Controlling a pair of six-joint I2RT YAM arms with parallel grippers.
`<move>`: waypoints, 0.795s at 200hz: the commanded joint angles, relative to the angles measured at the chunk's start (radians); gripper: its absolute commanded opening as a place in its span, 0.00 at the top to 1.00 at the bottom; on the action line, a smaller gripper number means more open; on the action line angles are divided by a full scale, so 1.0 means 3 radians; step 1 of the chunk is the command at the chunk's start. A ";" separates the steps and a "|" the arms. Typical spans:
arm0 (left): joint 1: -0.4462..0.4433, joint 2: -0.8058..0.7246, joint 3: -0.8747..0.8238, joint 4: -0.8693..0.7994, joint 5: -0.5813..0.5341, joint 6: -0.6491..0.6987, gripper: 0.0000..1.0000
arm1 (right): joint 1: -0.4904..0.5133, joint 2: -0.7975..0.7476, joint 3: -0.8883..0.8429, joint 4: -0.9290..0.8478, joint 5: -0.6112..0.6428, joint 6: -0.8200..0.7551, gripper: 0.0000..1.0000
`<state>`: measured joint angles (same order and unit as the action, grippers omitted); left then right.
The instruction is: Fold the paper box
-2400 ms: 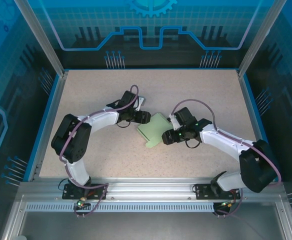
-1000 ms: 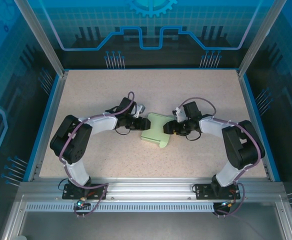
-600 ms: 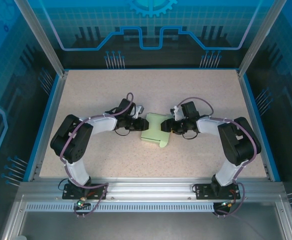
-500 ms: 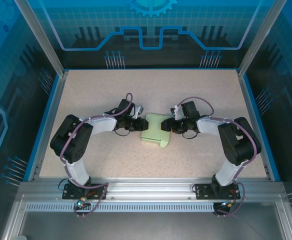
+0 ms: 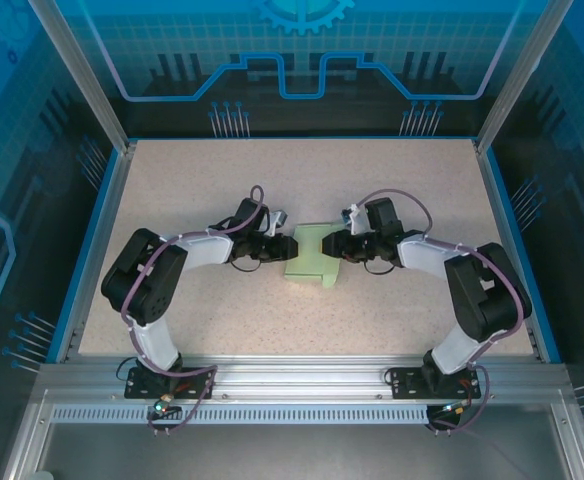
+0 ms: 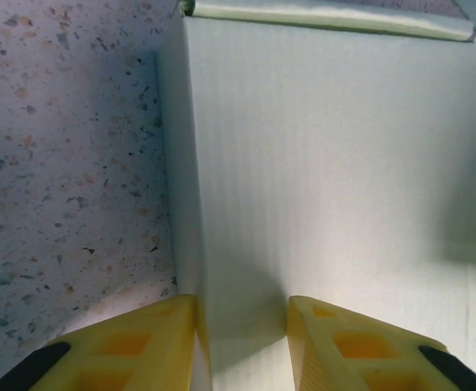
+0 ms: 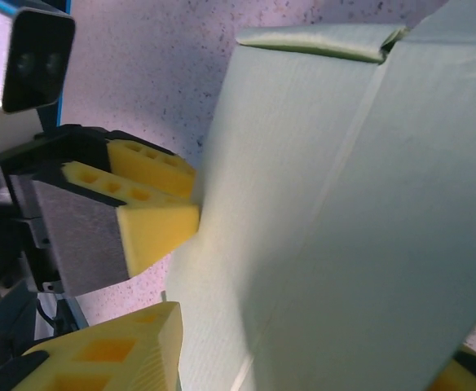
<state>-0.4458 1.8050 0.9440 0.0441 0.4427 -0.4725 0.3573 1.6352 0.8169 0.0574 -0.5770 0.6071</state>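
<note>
Speckled table [image 5: 172, 300] across the middle of the overhead frame. Two arms bent inward over it, left arm [image 5: 197, 245] from lower left, right arm [image 5: 437, 260] from lower right, meeting at centre. Between them, at frame centre on the table, pale green paper box [image 5: 310, 258], with a narrow folded side face. At its left edge, left gripper [image 5: 282, 248]: yellow fingers [image 6: 132, 346] close together, pinching a card fold at the bottom of the wrist frame. At its right edge, right gripper [image 5: 334, 245]: fingers [image 7: 107, 354] set wider, card between them, touching at lower left; clamped or not, cannot tell.
</note>
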 commanded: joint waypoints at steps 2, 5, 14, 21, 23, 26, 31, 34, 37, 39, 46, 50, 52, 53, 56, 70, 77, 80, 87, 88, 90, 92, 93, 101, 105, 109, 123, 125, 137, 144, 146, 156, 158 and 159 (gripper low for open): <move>-0.0033 0.0123 -0.0013 0.0019 0.0134 -0.0041 0.65 | 0.0057 -0.0132 0.0015 0.0095 -0.0203 0.0027 0.55; -0.0030 0.0128 -0.0012 0.0021 0.0139 -0.0041 0.64 | 0.0057 -0.0140 0.0017 0.0087 -0.0197 0.0026 0.56; -0.0038 0.0134 0.0002 0.0035 0.0154 -0.0046 0.64 | 0.0061 -0.0155 0.0034 0.0049 -0.0166 0.0018 0.55; -0.0043 0.0149 0.0017 0.0030 0.0164 -0.0051 0.63 | 0.0071 -0.0164 0.0049 0.0014 -0.0148 0.0008 0.55; -0.0043 0.0156 0.0018 0.0035 0.0163 -0.0051 0.63 | 0.0072 -0.0166 0.0054 0.0006 -0.0144 0.0007 0.56; -0.0047 0.0159 0.0026 0.0033 0.0165 -0.0049 0.63 | 0.0075 -0.0171 0.0059 -0.0005 -0.0133 0.0002 0.55; -0.0050 0.0165 0.0033 0.0032 0.0170 -0.0060 0.62 | 0.0077 -0.0178 0.0067 -0.0033 -0.0120 -0.0001 0.55; -0.0050 0.0170 0.0038 0.0033 0.0169 -0.0059 0.62 | 0.0081 -0.0186 0.0070 -0.0048 -0.0113 -0.0006 0.55; -0.0053 0.0175 0.0043 0.0037 0.0171 -0.0058 0.62 | 0.0081 -0.0191 0.0075 -0.0061 -0.0107 -0.0004 0.55; -0.0057 0.0181 0.0044 0.0037 0.0171 -0.0059 0.61 | 0.0082 -0.0196 0.0078 -0.0067 -0.0099 -0.0008 0.55; -0.0057 0.0188 0.0049 0.0040 0.0171 -0.0062 0.61 | 0.0087 -0.0213 0.0084 -0.0091 -0.0079 -0.0014 0.56; -0.0062 0.0195 0.0052 0.0048 0.0171 -0.0065 0.61 | 0.0090 -0.0222 0.0085 -0.0112 -0.0065 -0.0022 0.56; -0.0062 0.0198 0.0056 0.0051 0.0171 -0.0066 0.61 | 0.0092 -0.0228 0.0091 -0.0122 -0.0062 -0.0026 0.56; -0.0063 0.0200 0.0055 0.0052 0.0173 -0.0066 0.61 | 0.0092 -0.0229 0.0090 -0.0126 -0.0056 -0.0028 0.56; -0.0063 0.0206 0.0059 0.0055 0.0175 -0.0066 0.60 | 0.0092 -0.0232 0.0101 -0.0142 -0.0049 -0.0032 0.56; -0.0066 0.0226 0.0075 0.0071 0.0183 -0.0080 0.59 | 0.0108 -0.0255 0.0127 -0.0222 0.0012 -0.0064 0.57; -0.0073 0.0244 0.0084 0.0076 0.0191 -0.0079 0.59 | 0.0113 -0.0268 0.0141 -0.0260 0.0040 -0.0079 0.58; -0.0070 0.0246 0.0089 0.0077 0.0196 -0.0078 0.59 | 0.0116 -0.0273 0.0145 -0.0274 0.0050 -0.0083 0.58; -0.0076 0.0257 0.0098 0.0073 0.0195 -0.0080 0.58 | 0.0123 -0.0283 0.0155 -0.0306 0.0081 -0.0091 0.59; -0.0077 0.0260 0.0099 0.0073 0.0196 -0.0081 0.58 | 0.0123 -0.0285 0.0155 -0.0310 0.0084 -0.0093 0.59; -0.0078 0.0258 0.0100 0.0077 0.0196 -0.0079 0.58 | 0.0123 -0.0290 0.0161 -0.0318 0.0093 -0.0095 0.59; -0.0081 0.0264 0.0100 0.0078 0.0195 -0.0077 0.58 | 0.0127 -0.0293 0.0165 -0.0330 0.0097 -0.0096 0.59; -0.0080 0.0263 0.0103 0.0078 0.0196 -0.0080 0.58 | 0.0128 -0.0292 0.0165 -0.0330 0.0097 -0.0100 0.60; -0.0085 0.0268 0.0110 0.0078 0.0196 -0.0080 0.57 | 0.0129 -0.0305 0.0184 -0.0378 0.0125 -0.0114 0.60; -0.0086 0.0272 0.0115 0.0078 0.0196 -0.0079 0.57 | 0.0128 -0.0309 0.0187 -0.0396 0.0137 -0.0119 0.61; -0.0087 0.0282 0.0114 0.0078 0.0196 -0.0082 0.57 | 0.0130 -0.0314 0.0191 -0.0415 0.0147 -0.0127 0.61; -0.0092 0.0288 0.0126 0.0078 0.0193 -0.0074 0.56 | 0.0140 -0.0327 0.0190 -0.0470 0.0177 -0.0155 0.61; -0.0090 0.0292 0.0130 0.0078 0.0196 -0.0070 0.56 | 0.0138 -0.0327 0.0189 -0.0480 0.0181 -0.0154 0.61; -0.0098 0.0307 0.0146 0.0073 0.0191 -0.0059 0.55 | 0.0144 -0.0328 0.0191 -0.0506 0.0195 -0.0167 0.61; -0.0100 0.0312 0.0154 0.0066 0.0186 -0.0053 0.55 | 0.0146 -0.0327 0.0285 -0.0522 0.0195 -0.0173 0.61; -0.0103 0.0316 0.0156 0.0061 0.0184 -0.0048 0.54 | 0.0152 -0.0328 0.0290 -0.0527 0.0196 -0.0173 0.61; -0.0106 0.0328 0.0166 0.0049 0.0171 -0.0037 0.54 | 0.0165 -0.0327 0.0308 -0.0548 0.0213 -0.0183 0.61; -0.0107 0.0329 0.0167 0.0048 0.0171 -0.0036 0.54 | 0.0164 -0.0330 0.0311 -0.0555 0.0219 -0.0184 0.61; -0.0111 0.0329 0.0169 0.0048 0.0171 -0.0033 0.54 | 0.0164 -0.0328 0.0313 -0.0557 0.0222 -0.0186 0.61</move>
<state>-0.4480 1.8595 0.9771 0.0887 0.4767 -0.4927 0.3695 1.5558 0.8635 -0.0818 -0.4854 0.5755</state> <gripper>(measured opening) 0.456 0.388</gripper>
